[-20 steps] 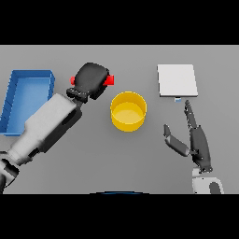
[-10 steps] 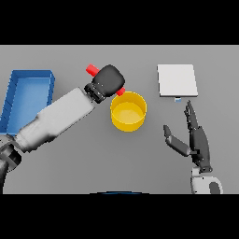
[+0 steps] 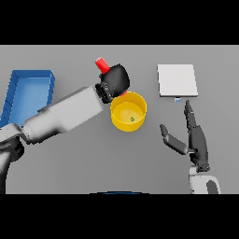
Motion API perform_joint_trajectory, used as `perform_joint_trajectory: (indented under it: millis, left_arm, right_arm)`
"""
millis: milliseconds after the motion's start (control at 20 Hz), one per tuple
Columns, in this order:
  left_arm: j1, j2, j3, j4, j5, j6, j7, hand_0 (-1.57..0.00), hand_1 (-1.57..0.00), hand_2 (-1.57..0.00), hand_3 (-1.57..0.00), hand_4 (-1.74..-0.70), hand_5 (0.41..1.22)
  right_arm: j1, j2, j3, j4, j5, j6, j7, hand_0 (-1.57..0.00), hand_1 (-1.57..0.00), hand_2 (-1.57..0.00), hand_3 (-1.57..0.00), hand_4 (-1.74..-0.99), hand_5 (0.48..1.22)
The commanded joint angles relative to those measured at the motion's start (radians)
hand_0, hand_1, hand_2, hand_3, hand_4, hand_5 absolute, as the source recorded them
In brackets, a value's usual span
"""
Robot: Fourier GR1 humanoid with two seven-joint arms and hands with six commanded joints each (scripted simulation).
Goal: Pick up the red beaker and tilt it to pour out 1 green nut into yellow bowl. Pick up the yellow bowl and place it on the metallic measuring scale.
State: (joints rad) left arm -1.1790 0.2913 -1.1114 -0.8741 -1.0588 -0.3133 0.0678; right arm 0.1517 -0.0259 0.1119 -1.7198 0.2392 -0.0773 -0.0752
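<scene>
The red beaker [image 3: 101, 63] is held in the left hand [image 3: 115, 82], above the far-left rim of the yellow bowl [image 3: 128, 111]. One red end shows, up and to the left of the hand, and a bit of the other below it, at the bowl's rim; the rest is hidden under the dark fingers, which are curled round it. It seems tilted toward the bowl, but the mouth is not visible, so I cannot tell the exact angle.

Inside the bowl lies one small green nut [image 3: 132, 118], near the middle of the bottom. So the pouring step looks done, or nearly done, as far as one can judge.

The bowl stands on the grey table [image 3: 84, 158], between the two arms. It is not yet on the scale [image 3: 177, 80], a pale square plate that lies well apart from it, to the far right.

The right hand [image 3: 195, 140] is near the bowl's right side, not touching it, with fingers straight and the thumb spread out toward the bowl. It holds nothing.

A blue tray [image 3: 25, 95] sits at the far left, beside the left arm.

What is left, in my judgement: bring the beaker away, then take the bowl and put it on the scale without spilling the nut.
</scene>
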Motion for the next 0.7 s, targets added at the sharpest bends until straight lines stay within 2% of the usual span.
perform_joint_trajectory:
  millis: [0,250,350,450,650]
  left_arm:
    - [-0.021,0.0,-0.017,0.007,-0.012,-0.015,-0.006,-1.57,-1.57,-1.57,-1.56,-1.74,1.221]
    - [-0.094,-0.023,-0.103,0.05,-0.048,-0.059,-0.057,-1.57,-1.57,-1.57,-1.57,-1.74,1.221]
    - [-0.109,-0.026,-0.142,0.051,-0.07,-0.054,-0.066,-1.57,-1.57,-1.57,-1.57,-1.73,1.221]
    - [-0.133,-0.027,-0.177,0.077,-0.088,-0.027,-0.106,-1.57,-1.57,-1.57,-1.57,-1.73,1.221]
    - [-0.197,-0.02,-0.191,0.086,-0.086,-0.034,-0.136,-1.57,-1.57,-1.57,-1.57,-1.73,1.221]
  right_arm:
    - [0.009,-0.005,-0.002,0.001,0.003,0.0,-0.012,0.0,0.0,0.0,0.0,-1.27,0.588]
    - [0.008,0.007,0.017,-0.001,0.036,-0.017,-0.002,0.0,0.0,0.0,0.0,-1.216,0.585]
    - [0.012,-0.004,0.005,-0.002,0.029,-0.016,-0.009,0.0,0.0,0.0,0.0,-1.204,0.591]
    - [0.013,-0.003,0.008,-0.003,0.034,-0.02,-0.031,0.0,0.0,0.0,0.0,-1.21,0.592]
    - [0.015,-0.002,0.011,0.01,0.051,-0.028,-0.016,0.0,0.0,0.0,0.0,-1.206,0.592]
